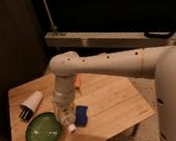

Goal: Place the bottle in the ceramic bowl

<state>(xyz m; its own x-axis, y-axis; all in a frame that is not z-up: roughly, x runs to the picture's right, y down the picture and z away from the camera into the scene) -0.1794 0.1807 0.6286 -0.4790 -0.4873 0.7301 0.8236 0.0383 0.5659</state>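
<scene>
Seen from the single camera view: white robot arm reaching in from the right across the light wooden tabletop (112, 101), gripper (64, 108) hanging high at the right edge of the shallow glossy green ceramic bowl (43, 130), jaws closed around the small whitish translucent plastic bottle (67, 116), held upside down with its white cap well above the tabletop beside the bowl's rim. Also on the tabletop: a white paper cup (30, 104) lying on its side behind the bowl, a small blue object (81, 114) just right of the bottle, and a small orange object (78, 81) partly hidden behind the arm.
</scene>
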